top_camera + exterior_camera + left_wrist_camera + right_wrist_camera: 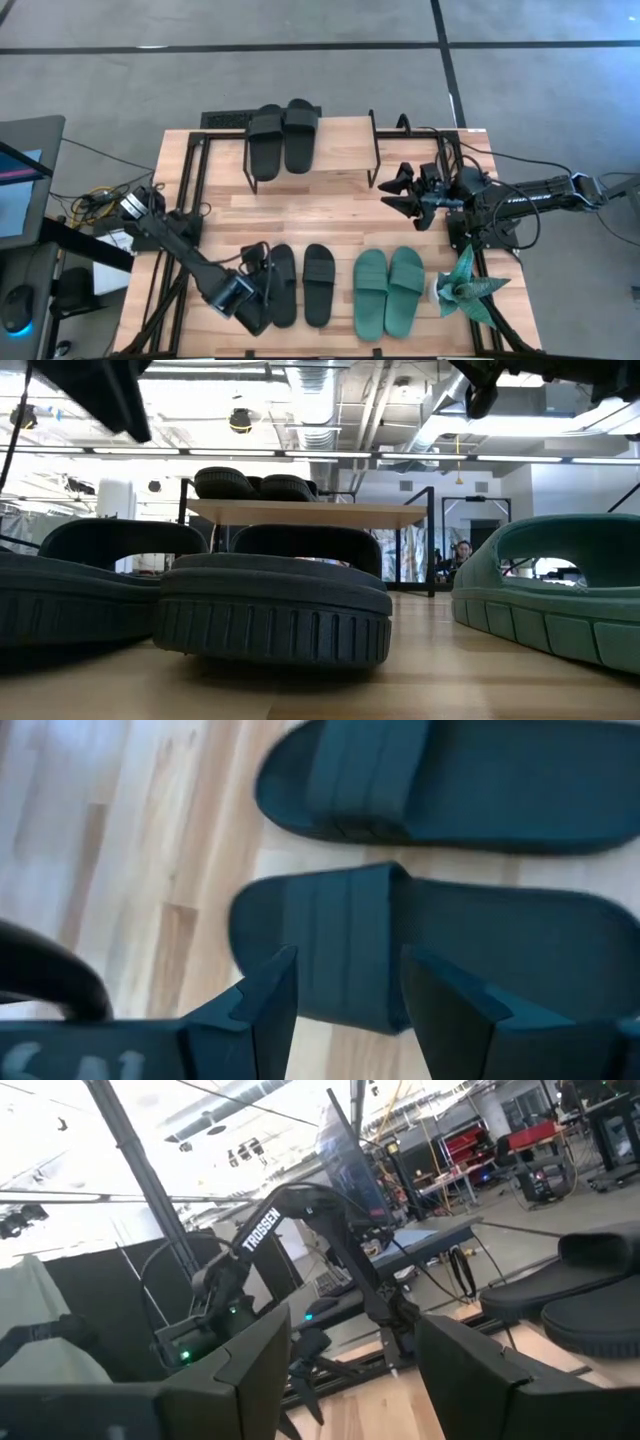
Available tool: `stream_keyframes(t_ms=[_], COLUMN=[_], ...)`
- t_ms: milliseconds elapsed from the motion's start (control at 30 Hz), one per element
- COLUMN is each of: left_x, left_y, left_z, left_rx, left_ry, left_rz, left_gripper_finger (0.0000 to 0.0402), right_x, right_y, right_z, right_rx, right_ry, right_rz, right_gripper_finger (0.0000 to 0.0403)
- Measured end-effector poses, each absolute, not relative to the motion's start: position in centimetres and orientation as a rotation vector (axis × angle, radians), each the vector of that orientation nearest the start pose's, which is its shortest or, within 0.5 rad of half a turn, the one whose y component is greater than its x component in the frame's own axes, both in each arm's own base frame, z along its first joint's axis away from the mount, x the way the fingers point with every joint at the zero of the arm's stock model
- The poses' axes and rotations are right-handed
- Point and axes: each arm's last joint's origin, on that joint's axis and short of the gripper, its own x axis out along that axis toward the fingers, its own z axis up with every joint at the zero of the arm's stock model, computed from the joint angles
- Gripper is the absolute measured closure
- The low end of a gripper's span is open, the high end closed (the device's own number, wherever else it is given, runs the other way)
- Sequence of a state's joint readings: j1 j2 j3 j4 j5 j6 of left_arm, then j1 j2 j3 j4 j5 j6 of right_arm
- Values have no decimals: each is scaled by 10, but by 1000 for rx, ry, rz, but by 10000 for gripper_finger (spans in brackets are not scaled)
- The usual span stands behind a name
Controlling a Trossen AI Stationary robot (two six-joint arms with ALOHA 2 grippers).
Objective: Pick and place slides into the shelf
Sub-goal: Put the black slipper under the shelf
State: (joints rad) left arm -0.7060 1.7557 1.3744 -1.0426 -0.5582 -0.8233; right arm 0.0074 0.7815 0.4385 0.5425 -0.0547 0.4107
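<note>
Two black slides [283, 137] lie side by side on the shelf [345, 150] at the table's far side. Near the front edge lie two more black slides [318, 284] and two teal slides [388, 292], soles down on the table. My left gripper [262, 305] is open and slants down over the left black slide [420, 950]. Its fingers [265, 1010] stand well above that slide's long edge, by the strap [335, 920]; I see no touch. My right gripper [400, 190] waits open in the air off the shelf's right end.
A spiky teal paper plant [462, 285] stands at the front right corner, beside the teal slides. Black frame rails [190, 200] run along the table's left and right sides. Bare tabletop [300, 215] lies between the shelf and the front row of slides.
</note>
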Motion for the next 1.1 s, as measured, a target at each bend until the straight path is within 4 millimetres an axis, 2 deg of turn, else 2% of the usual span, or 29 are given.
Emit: stream_keyframes(t_ms=[233,500,800,1100], left_x=[255,254,254,258], left_y=[-202,-200,-201,-202], left_z=[213,186,177,178], left_rx=[182,146,142,124], left_ry=[1088,1046,1003,957], left_rz=[354,334,311,311], left_gripper_finger=[236,236,236,236], right_x=[178,178,178,178], right_y=[7,7,7,7], right_z=[281,281,282,281], right_rx=[407,407,427,442], right_ry=[-164,-166,-166,-164], right_rz=[122,124,126,126], right_gripper_finger=[202,202,202,202])
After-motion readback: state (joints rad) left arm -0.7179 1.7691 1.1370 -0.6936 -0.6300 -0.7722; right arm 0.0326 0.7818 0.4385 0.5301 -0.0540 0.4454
